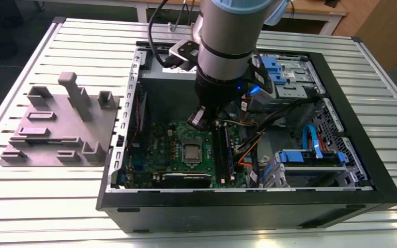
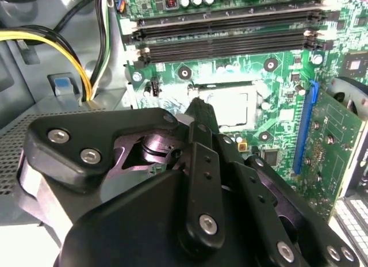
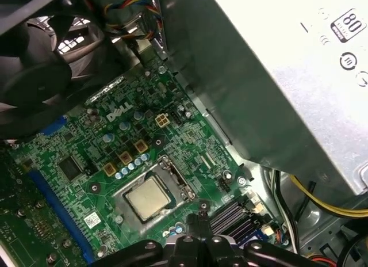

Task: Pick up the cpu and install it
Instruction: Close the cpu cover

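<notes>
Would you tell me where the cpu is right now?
The cpu lies in the socket on the green motherboard, near the middle of the open computer case in the exterior view, just below the gripper.

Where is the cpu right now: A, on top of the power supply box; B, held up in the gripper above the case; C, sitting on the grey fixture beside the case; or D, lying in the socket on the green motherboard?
D: the cpu lies flat in the socket frame on the motherboard, with the gripper just above the board beside it, as both wrist views show.
</notes>
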`<control>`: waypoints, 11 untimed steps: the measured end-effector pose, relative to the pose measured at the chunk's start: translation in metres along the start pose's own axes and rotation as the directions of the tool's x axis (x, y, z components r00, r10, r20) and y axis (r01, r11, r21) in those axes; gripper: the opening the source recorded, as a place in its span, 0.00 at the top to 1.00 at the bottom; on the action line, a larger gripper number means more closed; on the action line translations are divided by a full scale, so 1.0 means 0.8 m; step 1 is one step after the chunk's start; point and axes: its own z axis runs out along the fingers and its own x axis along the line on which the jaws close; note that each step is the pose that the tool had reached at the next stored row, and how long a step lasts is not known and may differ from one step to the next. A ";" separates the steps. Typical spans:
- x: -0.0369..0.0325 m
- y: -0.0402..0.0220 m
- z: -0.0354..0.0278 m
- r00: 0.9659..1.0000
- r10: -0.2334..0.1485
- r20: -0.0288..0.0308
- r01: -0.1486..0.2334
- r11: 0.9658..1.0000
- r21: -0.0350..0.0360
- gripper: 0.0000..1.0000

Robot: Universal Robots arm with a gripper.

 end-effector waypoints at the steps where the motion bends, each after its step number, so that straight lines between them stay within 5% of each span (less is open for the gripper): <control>1: 0.0018 0.0017 0.0003 1.000 -0.001 0.000 0.001 1.000 0.000 0.90; 11: 0.0186 0.0112 0.0012 1.000 -0.016 -0.002 0.016 1.000 0.001 0.90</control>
